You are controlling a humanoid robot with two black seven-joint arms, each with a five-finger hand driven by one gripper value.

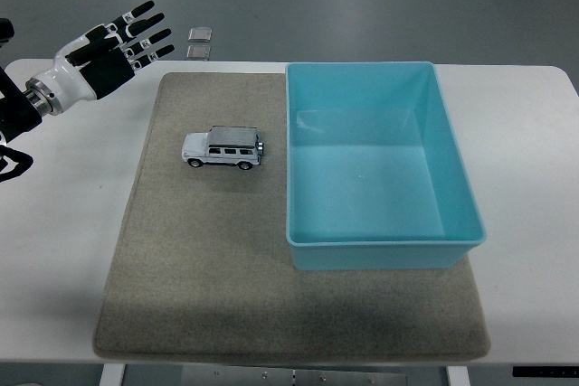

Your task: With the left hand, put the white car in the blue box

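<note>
A small white toy car stands on its wheels on the grey mat, just left of the blue box. The box is an open light-blue tub with nothing inside. My left hand hovers over the table's far left corner, fingers spread and holding nothing, well up and to the left of the car. The right arm does not show.
The mat lies on a white table and carries both car and box. Two small grey squares lie on the floor beyond the table's far edge.
</note>
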